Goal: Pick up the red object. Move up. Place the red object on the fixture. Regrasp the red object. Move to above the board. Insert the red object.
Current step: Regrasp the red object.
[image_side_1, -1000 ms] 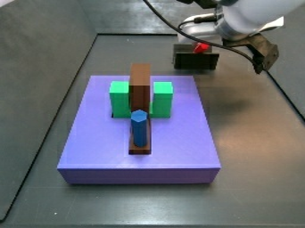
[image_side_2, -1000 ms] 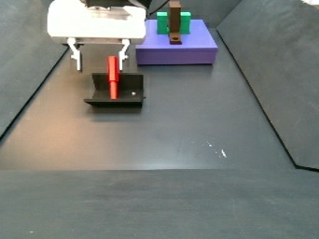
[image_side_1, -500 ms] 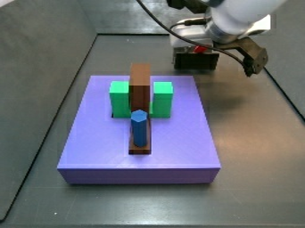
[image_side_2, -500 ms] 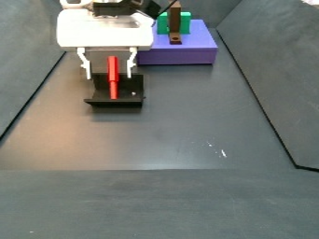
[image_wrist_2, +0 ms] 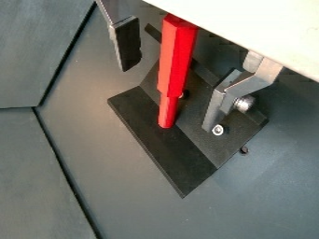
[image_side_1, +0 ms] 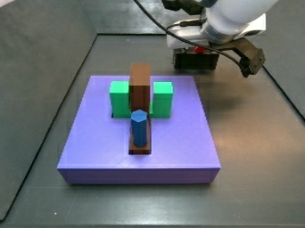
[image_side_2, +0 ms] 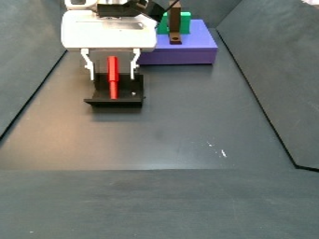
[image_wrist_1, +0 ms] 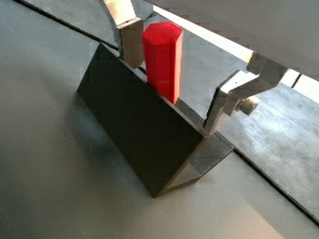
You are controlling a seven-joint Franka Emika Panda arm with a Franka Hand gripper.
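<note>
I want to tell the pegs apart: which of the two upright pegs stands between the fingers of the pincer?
The red object, standing on the fixture inside the open pincer. The blue peg stands apart on the board, in front of the brown bar.

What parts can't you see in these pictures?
- In a side view, the gripper and arm hide most of the fixture, and the red object is too small to make out.
- In a wrist view, the fixture wall hides the bottom of the red object.
- In both wrist views, the picture edge cuts off the fingers.
- In a side view, the board is partly hidden behind the gripper.
</note>
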